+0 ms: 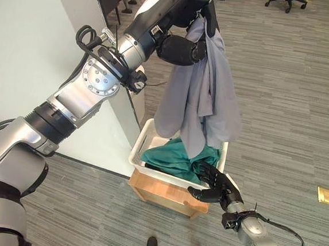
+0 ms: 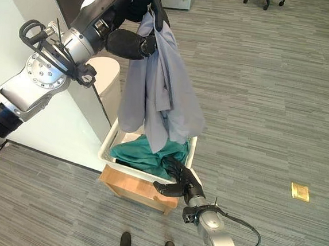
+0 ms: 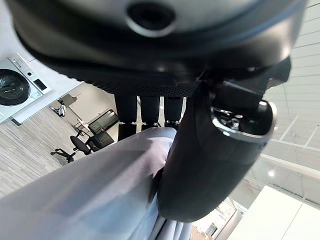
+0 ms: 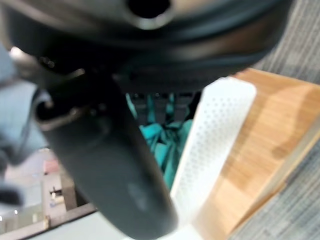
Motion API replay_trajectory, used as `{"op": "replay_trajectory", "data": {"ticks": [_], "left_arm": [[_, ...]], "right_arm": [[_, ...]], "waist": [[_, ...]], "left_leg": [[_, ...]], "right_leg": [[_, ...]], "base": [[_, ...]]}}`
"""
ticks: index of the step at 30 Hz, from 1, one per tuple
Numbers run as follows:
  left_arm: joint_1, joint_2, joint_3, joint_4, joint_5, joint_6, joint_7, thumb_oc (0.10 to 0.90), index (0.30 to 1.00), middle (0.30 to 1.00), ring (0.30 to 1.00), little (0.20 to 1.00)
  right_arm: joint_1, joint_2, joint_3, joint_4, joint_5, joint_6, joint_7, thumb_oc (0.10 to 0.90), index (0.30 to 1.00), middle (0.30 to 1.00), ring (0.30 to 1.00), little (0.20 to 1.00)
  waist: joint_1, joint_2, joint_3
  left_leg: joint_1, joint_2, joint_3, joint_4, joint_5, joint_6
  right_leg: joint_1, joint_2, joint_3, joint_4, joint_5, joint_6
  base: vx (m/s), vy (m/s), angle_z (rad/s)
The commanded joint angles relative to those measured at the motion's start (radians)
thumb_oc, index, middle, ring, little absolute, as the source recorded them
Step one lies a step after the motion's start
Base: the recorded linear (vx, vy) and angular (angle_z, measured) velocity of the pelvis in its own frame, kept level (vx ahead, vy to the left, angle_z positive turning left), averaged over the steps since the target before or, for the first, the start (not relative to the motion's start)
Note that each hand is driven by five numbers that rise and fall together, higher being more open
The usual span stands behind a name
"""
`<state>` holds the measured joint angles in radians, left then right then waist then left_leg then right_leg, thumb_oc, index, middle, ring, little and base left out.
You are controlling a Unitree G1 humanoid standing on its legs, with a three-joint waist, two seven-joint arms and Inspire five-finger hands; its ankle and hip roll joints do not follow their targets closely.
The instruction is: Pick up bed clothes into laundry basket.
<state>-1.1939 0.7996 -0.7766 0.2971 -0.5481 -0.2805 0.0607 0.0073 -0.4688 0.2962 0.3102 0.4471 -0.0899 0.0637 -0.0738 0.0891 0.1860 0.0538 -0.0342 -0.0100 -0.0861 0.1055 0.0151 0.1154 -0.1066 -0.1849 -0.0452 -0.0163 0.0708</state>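
While left hand (image 1: 182,48) fingers pinch the grey garment (image 1: 204,97) hanging lengthwise above the laundry basket (image 1: 142,141) (green cloth (image 1: 176,158) inside), right hand (image 1: 216,185) spreads at the rim.

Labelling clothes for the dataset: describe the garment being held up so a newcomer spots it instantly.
Find the white laundry basket on its wooden stand. Hanging above it from the left robot hand is the grey-lilac garment, its hem reaching into the basket. Unlike the teal cloth lying inside, it hangs pale and long.

Bright even daylight — wrist views blurred close-up.
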Motion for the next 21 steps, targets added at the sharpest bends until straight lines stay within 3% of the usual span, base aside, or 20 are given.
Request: {"op": "replay_trajectory", "data": {"ticks": [1,6,15,21], "left_arm": [[-0.22,-0.026,0.079,0.165,-0.023,-0.078,0.05,0.4,0.3,0.3,0.3,0.3],[-0.244,-0.008,0.03,0.214,-0.017,-0.065,0.025,0.4,0.3,0.3,0.3,0.3],[-0.227,-0.026,0.033,0.275,-0.026,-0.049,0.008,0.4,0.3,0.3,0.3,0.3],[-0.24,-0.051,0.046,0.292,-0.023,-0.046,0.03,0.4,0.3,0.3,0.3,0.3]], "right_arm": [[0.022,-0.006,-0.027,-0.069,0.033,-0.078,0.036,0.8,0.9,0.9,0.9,0.9],[0.042,0.002,-0.024,-0.07,0.029,-0.075,0.045,0.8,0.9,0.9,0.9,0.9],[0.039,-0.003,-0.017,-0.079,0.023,-0.074,0.049,0.8,0.9,0.9,0.9,0.9],[-0.036,-0.026,-0.086,-0.186,0.079,-0.109,0.011,0.8,0.9,0.9,0.9,0.9]], "waist": [[0.016,-0.016,-0.115],[0.006,-0.012,-0.111],[-0.005,-0.011,-0.106],[-0.018,-0.014,-0.113]], "left_leg": [[-0.041,0.037,0.019,0.003,-0.043,-0.07],[-0.047,0.036,0.014,-0.001,-0.044,-0.07],[-0.05,0.033,0.013,-0.001,-0.048,-0.068],[-0.043,0.033,0.025,-0.001,-0.057,-0.064]], "right_leg": [[0.0,-0.044,0.016,0.022,-0.045,0.104],[-0.011,-0.049,0.022,0.031,-0.044,0.105],[-0.017,-0.053,0.028,0.031,-0.041,0.108],[-0.017,-0.057,0.039,0.037,-0.042,0.113]], "base": [[0.0,0.0,0.0],[0.01,0.007,0.01],[0.01,0.012,0.01],[0.02,0.019,-0.01]]}}
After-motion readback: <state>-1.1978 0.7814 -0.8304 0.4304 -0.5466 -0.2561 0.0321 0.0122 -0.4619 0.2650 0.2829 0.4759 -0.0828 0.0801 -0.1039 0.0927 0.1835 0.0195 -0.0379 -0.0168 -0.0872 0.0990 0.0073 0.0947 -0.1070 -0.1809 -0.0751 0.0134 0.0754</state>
